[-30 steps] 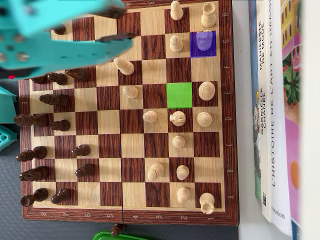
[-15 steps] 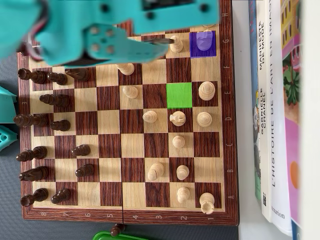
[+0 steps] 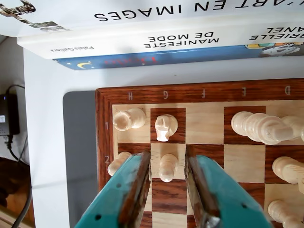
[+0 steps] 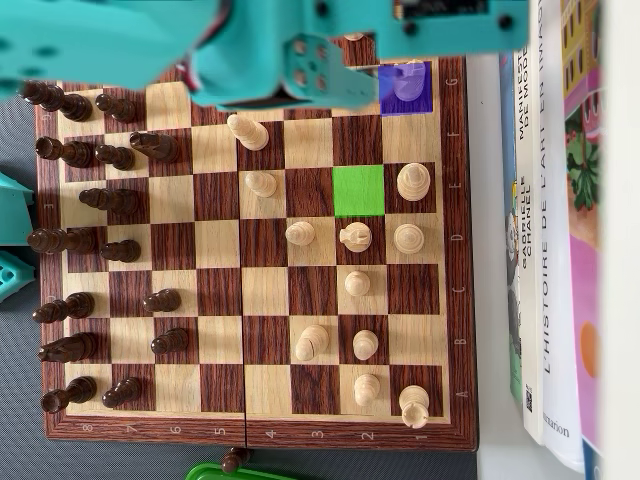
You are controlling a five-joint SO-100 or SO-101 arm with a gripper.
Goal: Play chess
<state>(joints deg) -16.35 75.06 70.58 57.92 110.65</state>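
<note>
In the wrist view my teal gripper [image 3: 167, 156] is open. Its jaws stand on either side of a white pawn [image 3: 167, 167] on G2 without touching it. Just beyond the fingertips a white knight [image 3: 165, 127] stands on G1, with a white rook [image 3: 128, 118] to its left on H1. In the overhead view the knight [image 4: 405, 84] sits on a purple-marked square, and an empty square [image 4: 358, 190] on rank 2 is marked green. The teal arm [image 4: 270, 50] covers the board's top edge and hides that pawn.
The wooden chessboard [image 4: 460, 250] holds black pieces [image 4: 100, 200] at the left and white pieces [image 4: 355, 237] at the right. Stacked books [image 3: 156, 38] lie along the white side and also show in the overhead view [image 4: 560, 220]. A black adapter [image 3: 8, 114] lies off the board.
</note>
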